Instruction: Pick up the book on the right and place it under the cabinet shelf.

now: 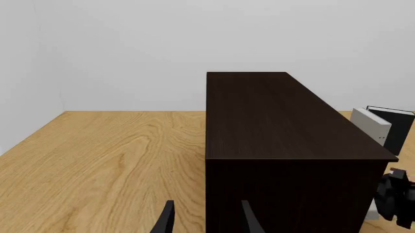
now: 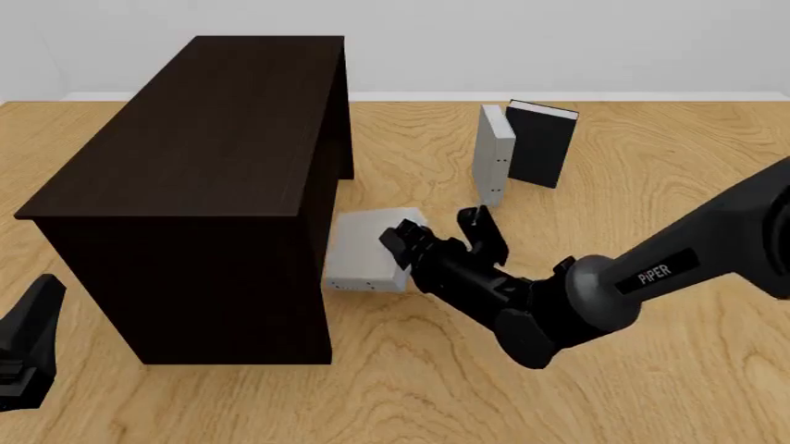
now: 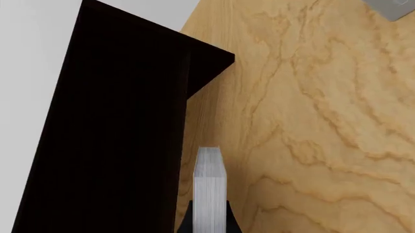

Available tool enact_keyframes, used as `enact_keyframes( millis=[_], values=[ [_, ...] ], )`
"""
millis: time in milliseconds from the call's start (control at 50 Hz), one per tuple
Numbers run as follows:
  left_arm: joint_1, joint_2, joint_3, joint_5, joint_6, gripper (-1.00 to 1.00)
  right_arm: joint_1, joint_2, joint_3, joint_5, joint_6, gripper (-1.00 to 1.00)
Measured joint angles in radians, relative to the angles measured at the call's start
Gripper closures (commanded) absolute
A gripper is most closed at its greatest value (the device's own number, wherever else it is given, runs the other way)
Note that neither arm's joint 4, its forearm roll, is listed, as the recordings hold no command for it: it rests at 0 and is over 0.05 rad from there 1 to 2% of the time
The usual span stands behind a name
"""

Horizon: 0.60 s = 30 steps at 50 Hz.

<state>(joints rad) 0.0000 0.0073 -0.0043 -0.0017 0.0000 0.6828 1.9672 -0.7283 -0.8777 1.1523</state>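
Note:
The book (image 2: 362, 252), light grey with tiny dark dots on its spine, is held low beside the open right end of the dark brown cabinet shelf (image 2: 198, 139). My right gripper (image 2: 408, 248) is shut on its near edge. In the right wrist view the book's pale page edges (image 3: 209, 191) run forward between the fingers, with the cabinet shelf (image 3: 104, 126) close alongside. My left gripper (image 1: 207, 221) is open and holds nothing, facing the near end of the cabinet shelf (image 1: 279, 116). It also shows at the bottom left of the front view, where the left gripper (image 2: 28, 356) is partly cut off.
A second grey book (image 2: 494, 153) stands upright at the back right with a black book (image 2: 541, 143) just behind it. The same grey book (image 1: 371, 124) and black book (image 1: 397, 125) show past the cabinet in the left wrist view. The right arm (image 2: 593, 296) reaches across the wooden table (image 2: 642, 370).

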Motion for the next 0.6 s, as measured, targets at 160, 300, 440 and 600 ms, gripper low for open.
enact_keyframes(
  millis=[160,300,440,600],
  values=[
    [0.000,0.000,0.000,0.000,0.000,-1.00,0.010,0.033,-0.037,-0.001,0.004,1.00],
    [0.000,0.000,0.000,0.000,0.000,-1.00,0.012,0.061,-0.063,-0.014,0.012,1.00],
    [0.000,0.000,0.000,0.000,0.000,-1.00,0.014,0.088,-0.088,-0.027,0.021,1.00],
    [0.000,0.000,0.000,0.000,0.000,-1.00,0.014,0.117,-0.114,-0.043,0.031,1.00]
  ],
)
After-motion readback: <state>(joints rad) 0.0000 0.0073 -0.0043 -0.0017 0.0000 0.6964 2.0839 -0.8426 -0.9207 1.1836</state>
